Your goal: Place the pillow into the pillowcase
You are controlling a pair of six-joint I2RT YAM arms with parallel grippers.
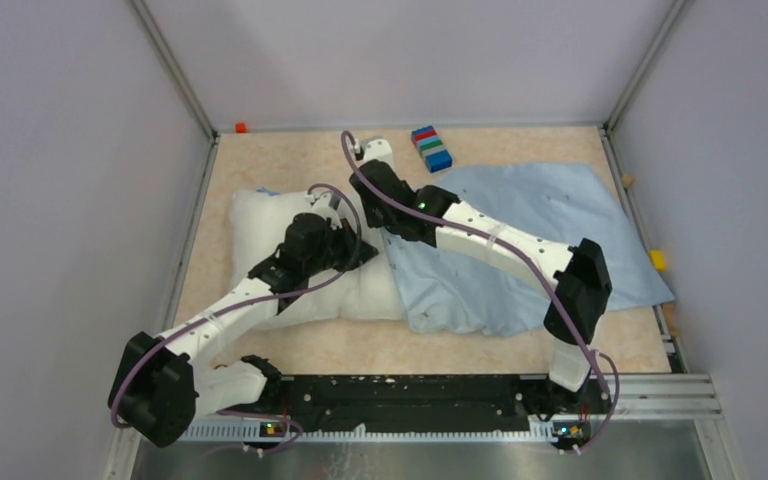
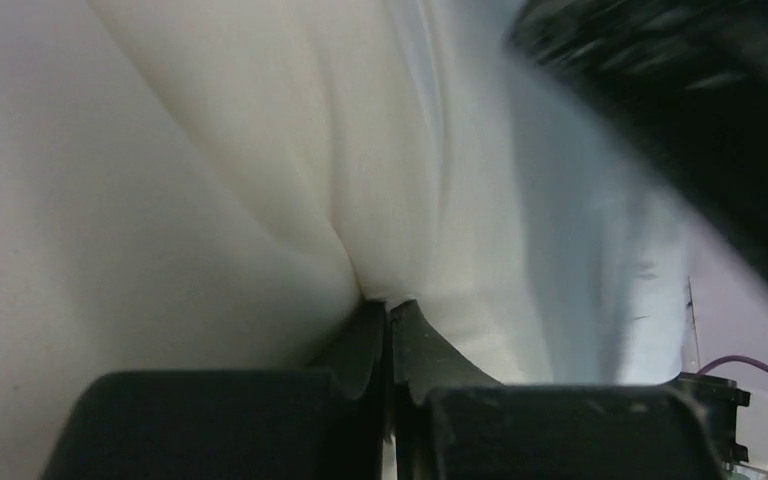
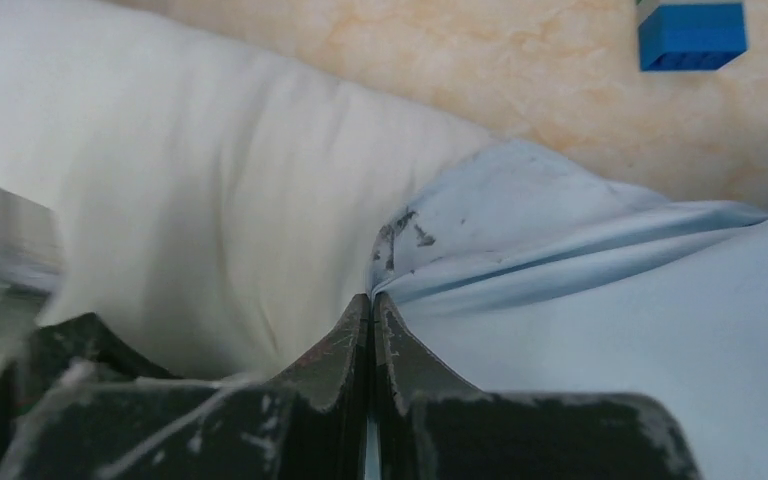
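Note:
The off-white pillow lies left of centre on the table; its right part is under the arms. The light-blue pillowcase lies spread to its right, its left edge against the pillow. My left gripper is shut, pinching a fold of the pillow. My right gripper is shut on the pillowcase's edge, right beside the pillow. In the top view the left gripper and right gripper sit close together at the pillow's far right side.
A stack of coloured bricks stands at the back centre; its blue brick shows in the right wrist view. A small orange piece sits at the back left corner and a yellow one at the right edge. Walls enclose the table.

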